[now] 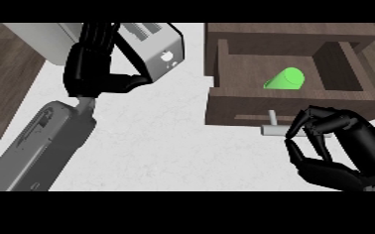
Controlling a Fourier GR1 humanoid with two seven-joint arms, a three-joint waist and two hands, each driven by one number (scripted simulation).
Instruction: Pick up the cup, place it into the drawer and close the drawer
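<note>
The green cup [285, 79] lies on its side inside the open wooden drawer [249, 106] at the upper right. My right hand [330, 148] is at the lower right, just in front of the drawer's front panel. Its fingers are curled, with their tips close to the thumb, and they cover the right part of the grey drawer handle [270, 128]. Nothing shows inside that hand, and it is apart from the cup. My left hand [93, 72] rests open at the upper left, fingers up, with its thumb pointing right.
A silver toaster [162, 49] stands at the back left, partly behind my left hand. The white counter [161, 144] spreads across the middle, and my grey left forearm [51, 144] lies along its left side. Dark wood floor shows at the far left edge.
</note>
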